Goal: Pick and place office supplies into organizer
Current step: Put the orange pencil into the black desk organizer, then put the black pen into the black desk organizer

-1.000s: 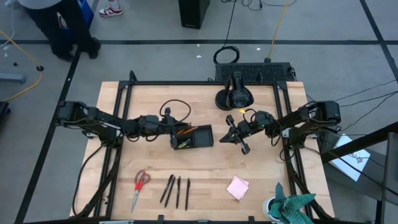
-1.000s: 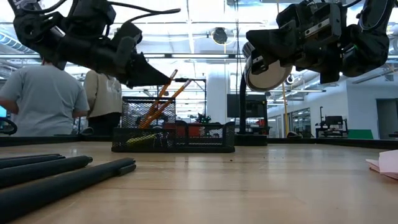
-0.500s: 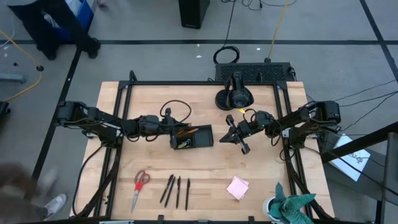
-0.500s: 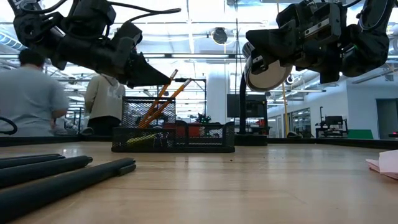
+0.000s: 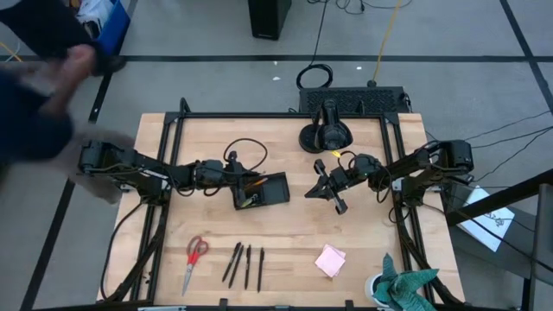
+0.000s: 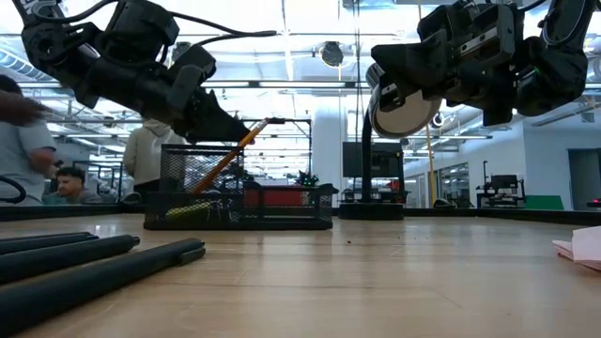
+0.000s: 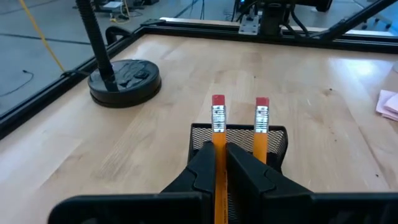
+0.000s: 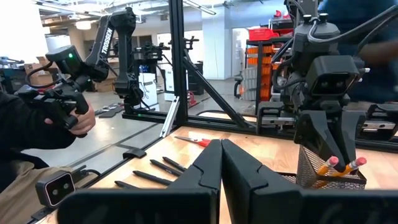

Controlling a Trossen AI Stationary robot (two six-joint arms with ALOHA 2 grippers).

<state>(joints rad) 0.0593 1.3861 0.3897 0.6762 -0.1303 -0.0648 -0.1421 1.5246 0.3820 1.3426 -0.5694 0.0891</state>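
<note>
Left gripper point(image 5: 239, 182) fingers pinch an orange pencil point(image 7: 218, 138) over the organizer point(image 5: 266, 191); right gripper point(image 5: 321, 189) fingers closed, empty

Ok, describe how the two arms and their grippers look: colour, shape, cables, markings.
Both arms are black, built of chunky jointed segments. The left arm carries a looping black cable near its wrist; the right arm has black cabling and a small yellow tag by its wrist. The left gripper and right gripper each end in two matte black, wedge-shaped fingers. White lettering runs up a segment of the left arm in the right wrist view.
</note>
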